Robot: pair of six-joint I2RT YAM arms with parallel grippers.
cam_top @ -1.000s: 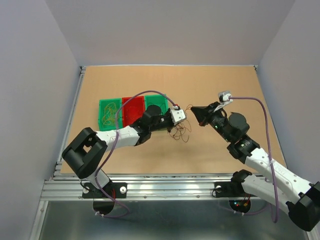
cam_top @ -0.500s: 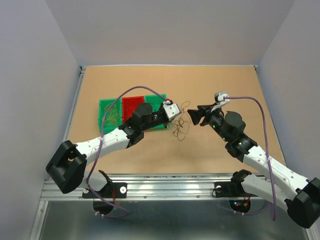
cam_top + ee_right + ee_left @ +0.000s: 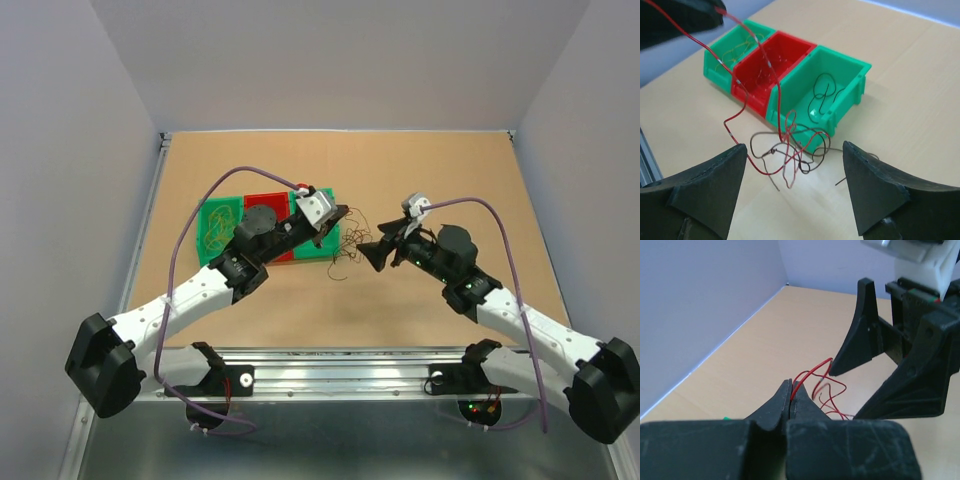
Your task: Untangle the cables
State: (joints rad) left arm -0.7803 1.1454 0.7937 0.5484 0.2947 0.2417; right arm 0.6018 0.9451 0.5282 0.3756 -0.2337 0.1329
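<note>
Left wrist view first: how does the left gripper (image 3: 791, 388) stand?
— Its jaws are pressed together, and one red wire (image 3: 812, 374) is pinched between the tips.
— And the right gripper (image 3: 794, 146)?
— It is wide open and holds nothing. In its own view the cables (image 3: 790, 150), a small loose tangle of red, brown and dark strands, show between its two fingers and do not touch them.
— Where does the red wire go?
— From the left tips it runs down into the tangle.
— And around the tangle?
— It is just beside the corner of a green box (image 3: 852, 92). Next comes a red box (image 3: 751, 96), then another green box (image 3: 715, 70), all three touching in a row on the table (image 3: 910, 110). One dark wire (image 3: 824, 90) lies in the nearest green box. Whether the tangle rests on the table, I cannot tell.
</note>
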